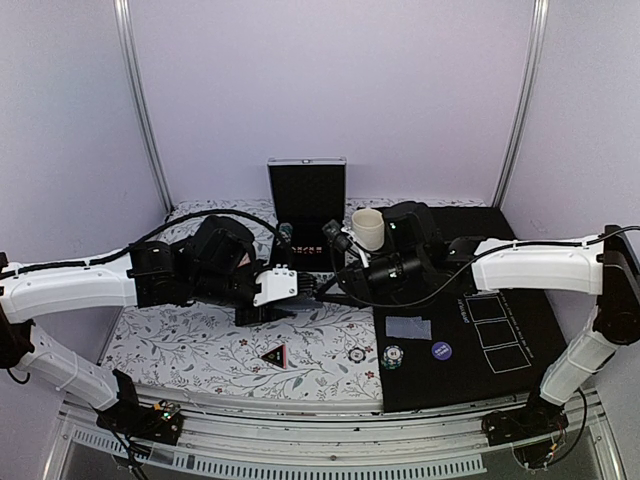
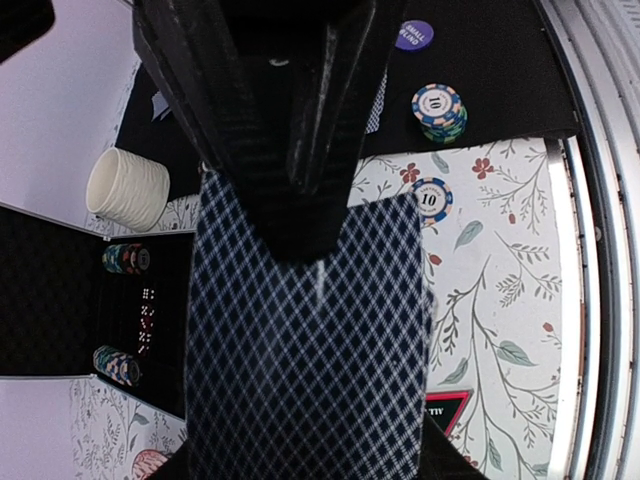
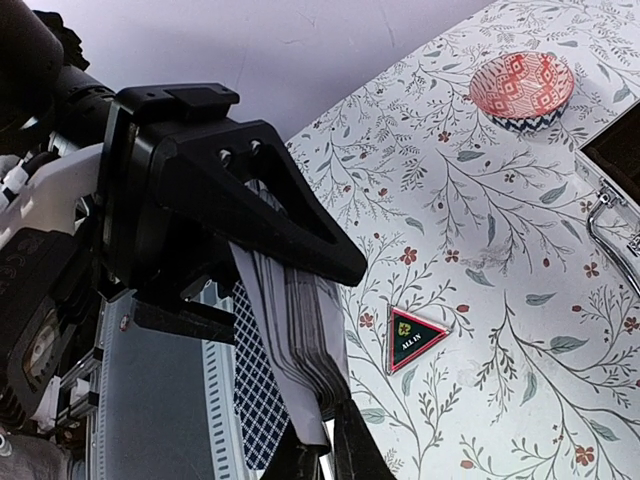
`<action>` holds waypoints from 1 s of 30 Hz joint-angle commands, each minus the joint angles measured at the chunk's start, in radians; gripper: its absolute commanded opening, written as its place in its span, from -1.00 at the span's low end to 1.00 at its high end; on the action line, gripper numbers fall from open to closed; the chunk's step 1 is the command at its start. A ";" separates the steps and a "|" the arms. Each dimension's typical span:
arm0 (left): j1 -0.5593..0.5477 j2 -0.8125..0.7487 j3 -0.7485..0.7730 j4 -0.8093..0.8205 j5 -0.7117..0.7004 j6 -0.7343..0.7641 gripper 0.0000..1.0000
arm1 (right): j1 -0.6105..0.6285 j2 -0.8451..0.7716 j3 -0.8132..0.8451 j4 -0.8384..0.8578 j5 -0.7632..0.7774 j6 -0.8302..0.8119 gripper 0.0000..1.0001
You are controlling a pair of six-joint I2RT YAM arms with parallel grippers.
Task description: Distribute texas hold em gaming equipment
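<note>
Handover above mid-table. Clamped flat in the left claw [image 2: 300, 215], pressed onto both long edges: deck of playing cards [image 2: 300, 360], diamond-patterned backs up, slightly fanned at the free end. Nipped at that free end by the right claw [image 3: 330, 455], fingers set almost together on a card edge; hard to tell whether on one card or several.

Toward the near edge, on the floral cloth [image 1: 200, 340]: black red-edged triangle marker [image 3: 417, 338] reading "ALL IN", and a single striped poker chip [image 2: 431, 197] marked "10". On the black mat [image 1: 450, 385] along the right side of the table: short chip stack [image 2: 439, 108], also marked "10", dark blue disc [image 2: 414, 35] reading "SMALL BLIND", and one lone card [image 1: 408, 327] lying flat. Toward the far edge: cream cup [image 1: 368, 228] and open black case [image 1: 306, 195] with more chip stacks [image 2: 125, 258] inside. Near the case, on the cloth: red patterned dish [image 3: 521, 88].

Judged early to midway: markers and a few chips set out, nearly the whole deck undealt, most chips not yet out of the case.
</note>
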 commanded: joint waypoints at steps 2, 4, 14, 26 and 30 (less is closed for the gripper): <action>-0.007 -0.022 -0.001 0.021 0.032 0.007 -0.10 | -0.010 -0.023 0.029 -0.076 0.057 -0.013 -0.88; -0.008 -0.021 -0.001 0.021 0.033 0.007 -0.10 | -0.010 -0.028 0.033 -0.087 0.053 -0.015 -0.93; -0.008 -0.016 -0.005 0.021 0.016 0.010 -0.09 | -0.032 -0.110 0.052 -0.204 0.114 -0.026 -0.96; -0.007 -0.014 -0.007 0.021 -0.001 0.010 -0.09 | -0.176 -0.260 0.140 -0.538 0.313 -0.091 -0.96; -0.007 -0.017 -0.005 0.021 -0.005 0.010 -0.10 | -0.288 -0.224 0.224 -0.852 0.696 -0.067 -0.96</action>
